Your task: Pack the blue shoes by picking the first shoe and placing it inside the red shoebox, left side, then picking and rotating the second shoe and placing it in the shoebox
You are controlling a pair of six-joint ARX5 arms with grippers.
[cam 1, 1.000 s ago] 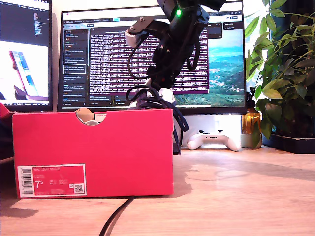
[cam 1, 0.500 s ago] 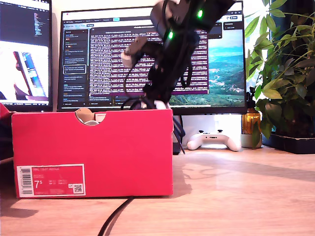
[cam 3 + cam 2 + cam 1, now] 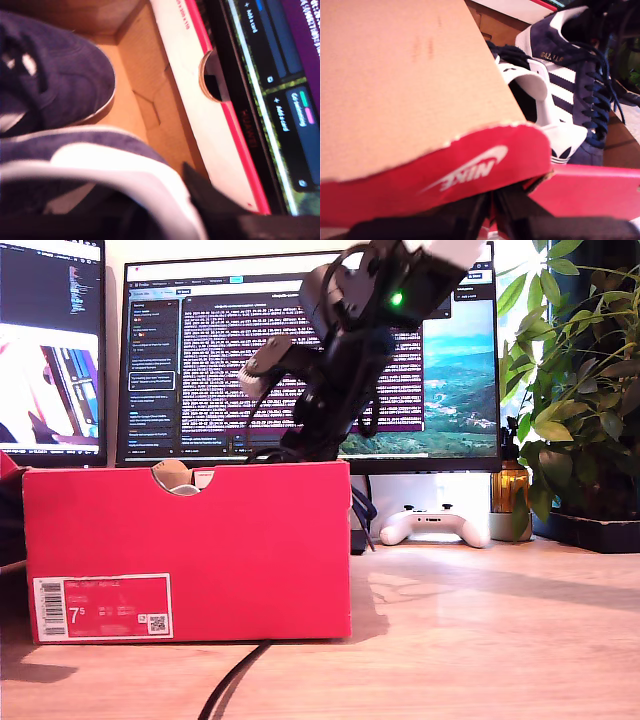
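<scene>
The red shoebox [image 3: 200, 540] stands at the exterior view's left, and its front wall hides both blue shoes. An arm [image 3: 340, 370] reaches down behind the wall near the box's right end. My second gripper [image 3: 150, 220] is shut on the heel collar of one blue shoe [image 3: 100, 155], low inside the box. The other shoe's toe [image 3: 55, 75] lies beside it on the box floor. My first gripper [image 3: 492, 210] is shut on the box's lid flap [image 3: 410, 90], beyond which both shoes [image 3: 580, 85] lie in the box.
A large monitor [image 3: 200, 350] stands right behind the box, with a second screen [image 3: 50, 340] at the exterior view's left. A white game controller [image 3: 435, 525], an amber bottle [image 3: 510, 490] and a plant [image 3: 580, 390] sit at the right. A black cable [image 3: 235, 680] runs over the wooden table [image 3: 480, 640].
The arm has tilted and sunk lower into the box. The shoe and laces that showed above the box rim have dropped out of sight behind the front wall.
</scene>
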